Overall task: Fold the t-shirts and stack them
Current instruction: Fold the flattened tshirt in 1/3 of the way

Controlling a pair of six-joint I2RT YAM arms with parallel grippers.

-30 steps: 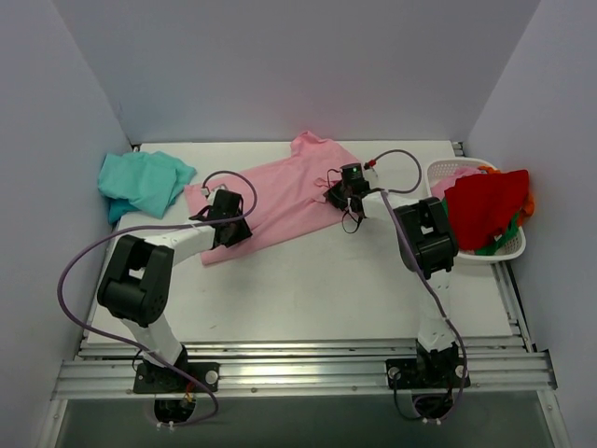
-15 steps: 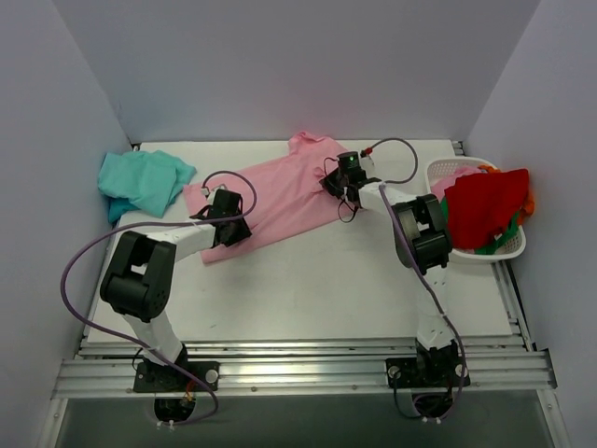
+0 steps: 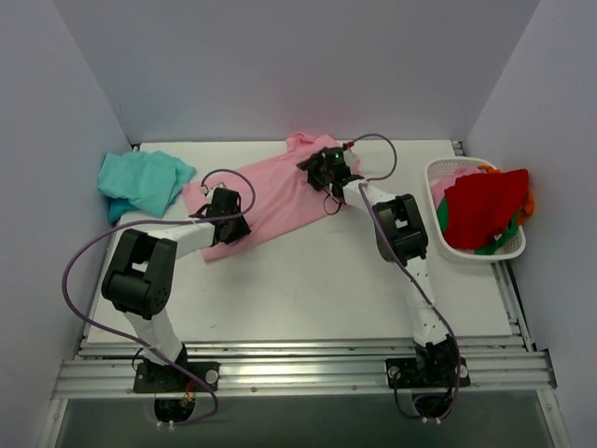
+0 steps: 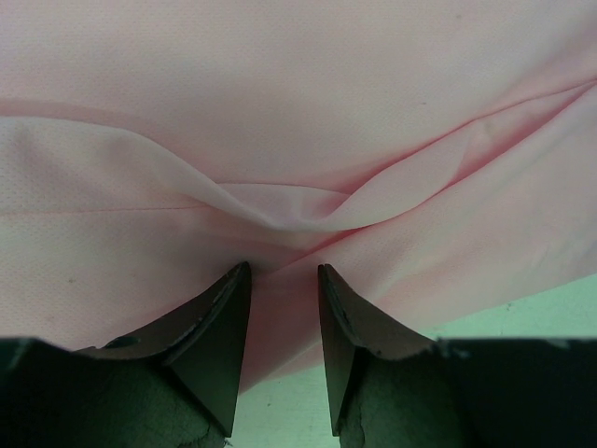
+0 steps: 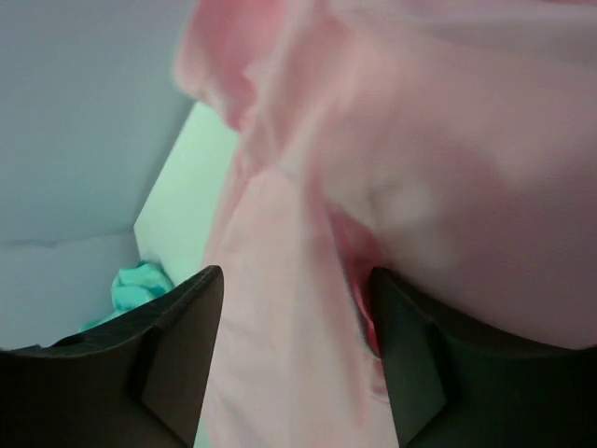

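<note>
**Pink tee under both open jaws, right side coming over**

The pink tee (image 3: 270, 191) lies spread slantwise on the tabletop (image 3: 308, 280), stretching between the two sets of jaws. The teal tee (image 3: 142, 182) sits crumpled well off to the outer side of the left jaws, apart from the pink one.

The left jaws are part open over the tee's near edge. In the left wrist view a thin layer of pink cloth (image 4: 298, 112) runs between the tips, and creases fan out just ahead of them, but they stand apart over it, not pinching it. The right jaws stand noticeably apart with pink cloth (image 5: 448, 168) bunched between and over them. That view is blurred, but they are too far apart to nip it.

The cloth is light, limp and thin. It will sag and wrinkle rather than hold a line, and a pinch on a single layer could slip. The safest holds are likely at a hem, seam or shoulder, one on each side, with the cloth kept taut between the jaws so that the fold lands flat.

Compared with a second ago, the right jaws have travelled away from the basket (image 3: 438, 170) side, inward and toward the tee's far end. The tee's edge on that side has drawn in with them. The left jaws sit at the same spot on the near edge, and the teal tee has not moved.
</note>
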